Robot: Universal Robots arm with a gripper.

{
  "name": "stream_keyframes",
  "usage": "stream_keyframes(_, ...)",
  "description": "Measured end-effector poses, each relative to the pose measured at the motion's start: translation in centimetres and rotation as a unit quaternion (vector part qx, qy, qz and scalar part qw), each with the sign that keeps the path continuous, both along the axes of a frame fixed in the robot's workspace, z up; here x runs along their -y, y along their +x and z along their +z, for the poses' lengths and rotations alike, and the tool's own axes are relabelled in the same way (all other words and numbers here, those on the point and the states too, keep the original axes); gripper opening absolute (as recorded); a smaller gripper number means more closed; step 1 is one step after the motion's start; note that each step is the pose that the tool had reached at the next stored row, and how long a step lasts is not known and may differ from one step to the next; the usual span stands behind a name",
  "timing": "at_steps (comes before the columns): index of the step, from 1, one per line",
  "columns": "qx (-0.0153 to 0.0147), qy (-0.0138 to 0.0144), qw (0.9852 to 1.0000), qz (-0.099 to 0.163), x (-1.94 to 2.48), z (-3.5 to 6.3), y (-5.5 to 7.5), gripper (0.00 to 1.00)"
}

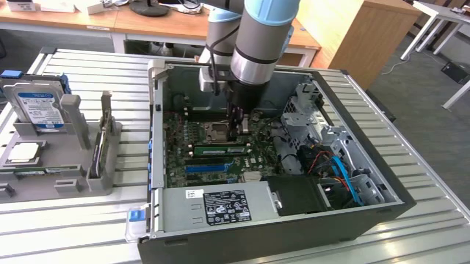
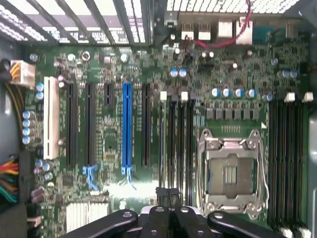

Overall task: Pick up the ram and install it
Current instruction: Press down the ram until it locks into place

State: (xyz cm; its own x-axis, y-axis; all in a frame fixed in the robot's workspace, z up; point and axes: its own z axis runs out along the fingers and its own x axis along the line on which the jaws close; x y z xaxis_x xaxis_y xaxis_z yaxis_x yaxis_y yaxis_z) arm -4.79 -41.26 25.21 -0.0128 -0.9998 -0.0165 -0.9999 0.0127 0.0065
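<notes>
Ram point(image 1: 219, 149) sits green and flat in a memory slot right under the pincer point(image 1: 239, 133), whose jaws are closed and down at the board beside the CPU socket point(image 1: 219, 131). Looks like the seating step: pressing the stick home. Next move, I'd judge, calls for straight, even pressure. In the wrist view the pincer point(image 2: 172, 212) covers the stick's end; whether the slot latches have caught is hidden.

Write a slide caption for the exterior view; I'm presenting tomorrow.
Robot hand lowered inside the open computer case, at the ram on the motherboard.
</notes>
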Motion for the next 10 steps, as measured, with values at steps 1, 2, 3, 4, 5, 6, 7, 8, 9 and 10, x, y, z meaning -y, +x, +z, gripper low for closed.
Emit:
stream_keyframes(1, 0.0004, 0.0000, 1.0000, 0.000, 0.00, 0.00, -0.3, 0.10)
stream_keyframes(2, 0.0009, 0.0000, 1.0000, 0.000, 0.00, 0.00, -0.5, 0.10)
stream_keyframes(3, 0.0014, 0.0000, 1.0000, 0.000, 0.00, 0.00, -0.7, 0.10)
stream_keyframes(4, 0.0017, 0.0000, 1.0000, 0.000, 0.00, 0.00, -0.9, 0.10)
stream_keyframes(5, 0.0021, 0.0000, 1.0000, 0.000, 0.00, 0.00, -1.1, 0.10)
stream_keyframes(6, 0.0025, 0.0000, 1.0000, 0.000, 0.00, 0.00, -1.3, 0.10)
stream_keyframes(7, 0.0029, 0.0000, 1.0000, 0.000, 0.00, 0.00, -1.5, 0.10)
stream_keyframes(8, 0.0032, 0.0000, 1.0000, 0.000, 0.00, 0.00, -1.7, 0.10)
stream_keyframes(9, 0.0037, 0.0000, 1.0000, 0.000, 0.00, 0.00, -2.0, 0.10)
stream_keyframes(10, 0.0040, 0.0000, 1.0000, 0.000, 0.00, 0.00, -2.2, 0.10)
